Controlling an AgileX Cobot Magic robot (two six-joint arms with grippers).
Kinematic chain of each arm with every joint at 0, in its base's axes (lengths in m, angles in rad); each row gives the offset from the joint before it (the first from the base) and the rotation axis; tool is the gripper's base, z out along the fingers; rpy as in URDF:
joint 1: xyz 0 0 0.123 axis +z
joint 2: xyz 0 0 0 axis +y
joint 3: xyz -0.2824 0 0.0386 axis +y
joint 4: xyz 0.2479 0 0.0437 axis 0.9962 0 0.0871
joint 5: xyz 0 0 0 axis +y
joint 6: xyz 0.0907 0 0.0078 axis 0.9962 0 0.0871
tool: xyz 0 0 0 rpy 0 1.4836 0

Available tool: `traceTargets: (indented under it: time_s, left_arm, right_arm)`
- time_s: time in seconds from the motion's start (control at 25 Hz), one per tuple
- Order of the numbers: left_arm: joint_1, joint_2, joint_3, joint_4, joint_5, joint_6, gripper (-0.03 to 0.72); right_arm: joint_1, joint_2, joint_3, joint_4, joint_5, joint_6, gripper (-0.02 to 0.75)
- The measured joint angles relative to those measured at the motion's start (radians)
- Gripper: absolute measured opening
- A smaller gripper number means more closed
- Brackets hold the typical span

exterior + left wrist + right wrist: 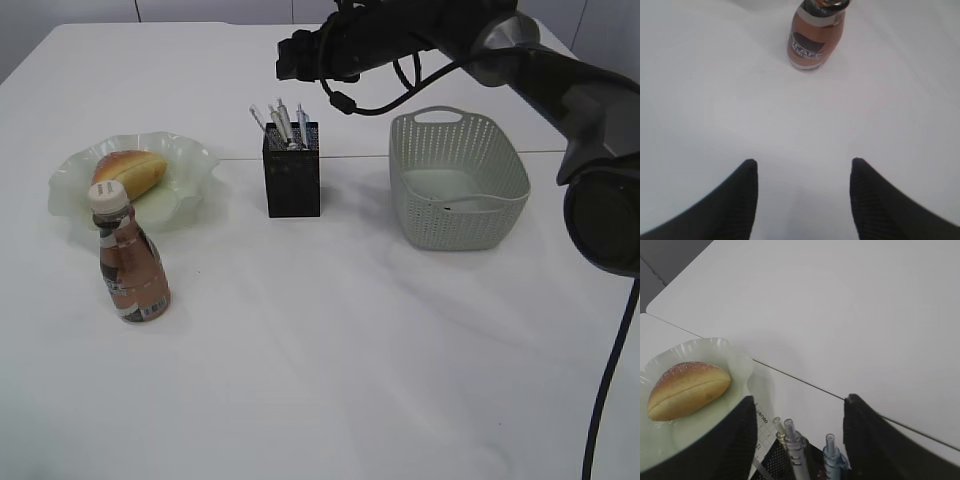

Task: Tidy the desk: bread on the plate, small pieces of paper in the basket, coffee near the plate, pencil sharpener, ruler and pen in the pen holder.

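Pens (pixel 288 125) stand near-upright in the pen holder (pixel 293 183), leaning slightly left; both grippers' fingers (pixel 735 440) apart, empty.

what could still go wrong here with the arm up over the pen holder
The right gripper hangs open just above the pens in the pen holder; moving away low could snag them and tip the tall cup. Sweeping left could clip the plate or the upright coffee.

My right arm (pixel 560 80) stretches across from the right, high above the table, its gripper (pixel 800 412) hanging with both dark fingers (pixel 735 440) spread apart and nothing between them. My left gripper (pixel 802 172) hovers high, its fingers (pixel 740 195) parted and empty.
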Motion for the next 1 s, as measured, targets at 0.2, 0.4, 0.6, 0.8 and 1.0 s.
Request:
traceTargets:
  time_s: [0.2,0.4,0.6,0.8,1.0]
  left_arm:
    - [0.000,0.000,0.000,0.000,0.000,0.000,0.432]
    - [0.000,0.000,0.000,0.000,0.000,0.000,0.432]
    - [0.000,0.000,0.000,0.000,0.000,0.000,0.432]
    - [0.000,0.000,0.000,0.000,0.004,0.000,0.432]
    - [0.000,0.000,0.000,0.002,0.026,0.000,0.432]
  right_arm:
    - [0.000,0.000,-0.002,0.000,0.021,0.012,0.430]
    - [0.000,-0.010,-0.067,-0.177,0.196,0.243,0.431]
    - [0.002,-0.014,-0.164,-0.430,0.477,0.533,0.433]
    - [0.000,-0.056,-0.227,-0.443,0.511,0.670,0.433]
    - [0.000,-0.122,-0.226,-0.471,0.513,0.694,0.403]
